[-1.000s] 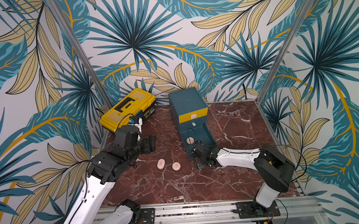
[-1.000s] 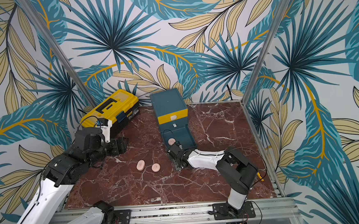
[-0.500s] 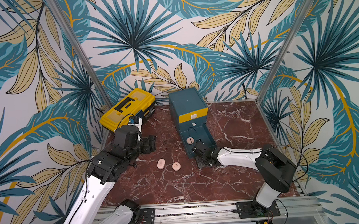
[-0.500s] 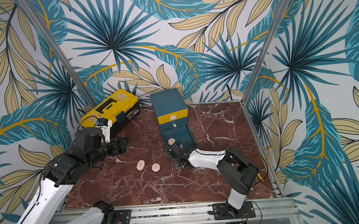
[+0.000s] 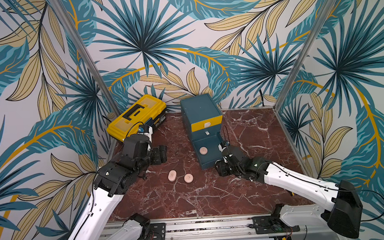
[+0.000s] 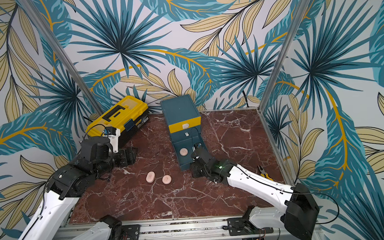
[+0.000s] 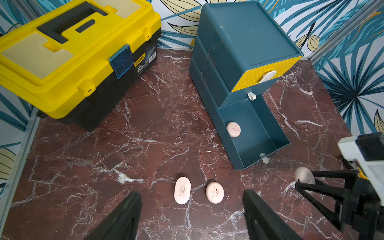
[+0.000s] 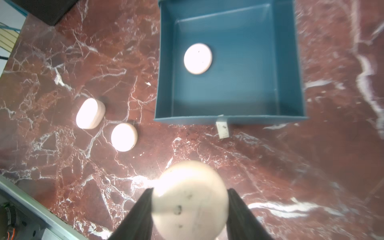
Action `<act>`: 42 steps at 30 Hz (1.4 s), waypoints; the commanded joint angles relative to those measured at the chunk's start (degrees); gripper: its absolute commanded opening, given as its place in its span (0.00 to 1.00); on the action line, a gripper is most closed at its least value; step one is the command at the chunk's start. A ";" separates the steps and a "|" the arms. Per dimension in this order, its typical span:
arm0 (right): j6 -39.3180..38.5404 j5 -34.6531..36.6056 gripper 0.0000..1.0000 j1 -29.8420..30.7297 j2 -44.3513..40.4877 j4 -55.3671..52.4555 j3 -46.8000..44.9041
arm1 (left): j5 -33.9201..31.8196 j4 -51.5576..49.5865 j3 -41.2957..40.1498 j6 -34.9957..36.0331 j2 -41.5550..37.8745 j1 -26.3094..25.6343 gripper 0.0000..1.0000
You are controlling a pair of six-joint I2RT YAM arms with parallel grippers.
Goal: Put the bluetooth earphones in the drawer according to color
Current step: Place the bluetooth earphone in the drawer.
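In both top views the red-brown marble tabletop (image 5: pixel 191 200) fills the lower centre of the frame. On it, just below centre, we find a longer pink oval earphone case (image 5: pixel 172 175) and a rounder pink earphone case (image 5: pixel 188 178), near each other but apart. To their right, the right gripper (image 8: pixel 190 192) pinches a pale rounded earphone case (image 8: pixel 190 203) between both fingers, just in front of the open teal bottom drawer (image 5: pixel 208 164). A pink round earphone case (image 5: pixel 203 150) lies inside that drawer. Left of centre, the left gripper (image 7: pixel 190 192) has its fingers spread wide and holds nothing. Behind the drawer stands the dark teal three-drawer chest (image 5: pixel 200 110), its upper two drawers closed. The yellow plastic toolbox with black handle (image 5: pixel 138 113) sits to its left, by the wall.
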 commanded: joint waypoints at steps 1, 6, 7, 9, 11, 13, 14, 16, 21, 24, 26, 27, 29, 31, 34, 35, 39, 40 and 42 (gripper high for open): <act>-1.65 4.21 0.48 -2.75 4.23 -2.56 4.82 | 0.69 1.62 -1.39 -0.37 0.10 0.43 0.81; -3.09 4.67 0.48 -7.59 13.73 3.59 9.88 | 0.25 1.02 -1.22 -0.37 0.25 0.40 0.81; -3.39 5.18 0.48 -8.19 15.72 4.90 10.56 | 0.07 0.83 -0.97 -0.28 0.25 0.39 0.81; -3.49 4.67 0.48 -9.47 19.36 6.40 12.00 | -0.07 0.63 -0.62 -0.19 0.39 0.37 0.81; -3.83 4.40 0.48 -10.05 22.40 8.41 12.93 | -0.14 0.40 -0.06 -0.02 0.42 0.40 0.81; -4.15 4.03 0.48 -10.49 25.38 9.58 14.01 | -0.25 0.02 0.39 0.26 0.64 0.53 0.81; -4.31 4.14 0.48 -10.70 26.81 10.09 14.52 | -0.25 0.09 0.48 0.34 0.81 0.50 0.81; -4.37 3.89 0.48 -11.21 29.09 11.17 15.45 | -0.03 0.07 0.73 0.38 0.87 0.47 0.81; -4.45 3.99 0.49 -12.44 33.79 12.73 17.85 | -0.03 -0.12 0.92 0.60 1.18 0.59 0.81; -4.45 3.90 0.49 -13.10 36.40 12.90 19.33 | -0.25 -0.35 1.11 0.78 1.05 0.62 0.81; -4.45 3.77 0.49 -13.36 37.71 13.09 19.95 | -0.47 -0.62 1.27 0.93 1.04 0.61 0.81; -4.45 3.90 0.49 -13.39 38.20 13.08 20.18 | -0.59 -0.76 1.32 0.95 1.05 0.61 0.81; -4.45 4.24 0.49 -13.50 38.97 13.08 20.59 | -0.67 -0.84 1.28 1.04 1.00 0.71 0.81; -4.45 4.48 0.50 -13.71 39.65 13.13 20.69 | -0.69 -0.80 1.25 1.09 0.96 0.73 0.81; -4.19 4.51 0.52 -13.87 40.02 13.44 20.27 | -0.64 -0.85 1.21 1.04 0.89 0.73 0.81; -4.10 4.60 0.53 -13.86 40.07 13.56 20.12 | -0.67 -0.82 1.12 1.04 0.87 0.79 0.81; -4.10 4.82 0.57 -13.87 39.93 13.96 19.68 | -0.69 -0.81 0.92 0.95 0.70 0.72 0.81; -4.10 4.85 0.59 -13.86 39.97 13.96 19.69 | -0.69 -0.89 0.84 0.95 0.72 0.79 0.81; -4.18 4.81 0.61 -13.85 39.89 13.99 19.70 | -0.64 -0.85 0.67 0.87 0.60 0.72 0.82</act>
